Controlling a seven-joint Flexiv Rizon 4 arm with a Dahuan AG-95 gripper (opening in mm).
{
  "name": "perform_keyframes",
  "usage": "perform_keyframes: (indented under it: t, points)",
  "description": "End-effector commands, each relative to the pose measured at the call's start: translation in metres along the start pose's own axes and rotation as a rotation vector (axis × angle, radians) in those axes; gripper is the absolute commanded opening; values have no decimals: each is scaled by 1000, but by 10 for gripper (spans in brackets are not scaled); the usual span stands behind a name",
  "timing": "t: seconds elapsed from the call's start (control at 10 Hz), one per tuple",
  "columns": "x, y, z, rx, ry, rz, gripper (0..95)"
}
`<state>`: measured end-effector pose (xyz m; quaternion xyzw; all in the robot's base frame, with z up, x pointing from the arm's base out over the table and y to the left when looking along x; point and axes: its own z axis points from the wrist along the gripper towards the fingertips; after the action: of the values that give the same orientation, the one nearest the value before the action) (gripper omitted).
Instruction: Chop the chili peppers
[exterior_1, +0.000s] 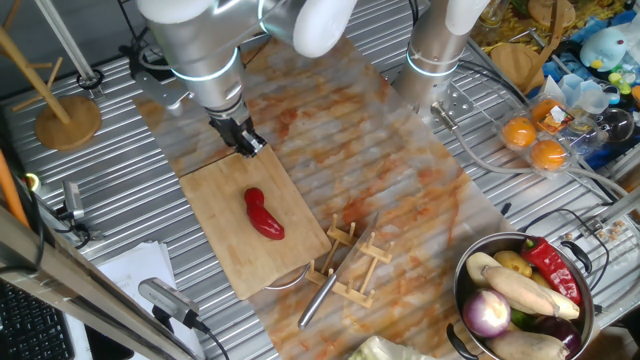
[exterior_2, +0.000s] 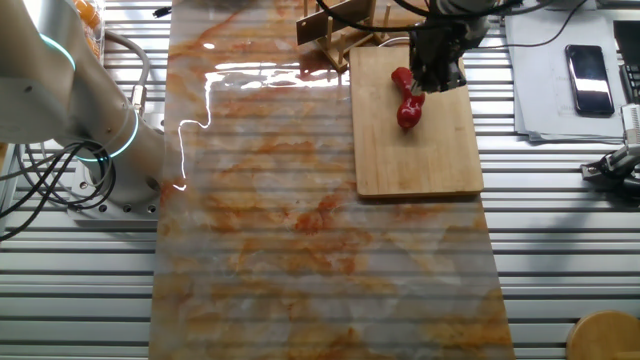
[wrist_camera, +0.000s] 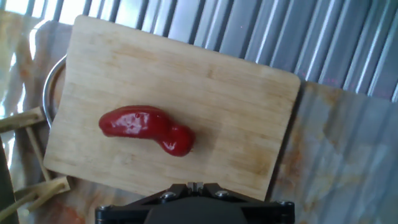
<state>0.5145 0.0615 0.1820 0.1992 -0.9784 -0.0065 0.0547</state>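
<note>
The gripper (exterior_1: 247, 143) hangs over the far edge of the bamboo cutting board (exterior_1: 222, 200), its tip well above the wood. Whether its two fingers stand apart or together I cannot tell: one fixed view shows only a dark block at the tip, the other fixed view has the arm body in front, and the hand view shows only the gripper's housing at the bottom edge. Nothing is seen held in it.

The chili pepper (exterior_1: 263, 214) lies whole on the board just beyond the gripper's tip, glossy red, curved and plump, near the middle of the board. In the hand view the chili pepper (wrist_camera: 146, 129) sits ahead and to the left of the fingers with bare wood (wrist_camera: 205, 74) on all sides of it, so there is open board before, behind and to either side of the pepper.

The board rests on a stained plastic sheet (exterior_1: 400, 190) spread over the ribbed metal table (exterior_1: 120, 150). At the board's end away from the gripper a metal bowl rim (wrist_camera: 48, 87) peeks from under the wood, and touching or just beside that end stands a wooden rack (exterior_1: 352, 262) with a metal-handled tool (exterior_1: 327, 288) lying across it. These crowd that end of the board; the long sides are free.

Well apart from the gripper are a pot of mixed vegetables (exterior_1: 520, 300), a clear tray of oranges (exterior_1: 535, 130), a wooden stand (exterior_1: 62, 110) and the robot's own base (exterior_1: 438, 45).
</note>
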Motion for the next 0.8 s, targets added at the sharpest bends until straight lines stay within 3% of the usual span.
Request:
perform_keyframes:
  t: [0.1, 0.4, 0.6, 0.8]
  points:
    - [-12, 53, -14, -47, 10, -8, 0]
    - [-23, 124, -21, -49, 18, 49, 0]
    - [-25, 154, -16, -42, 30, 101, 0]
    - [-23, 158, -13, -35, 32, 100, 0]
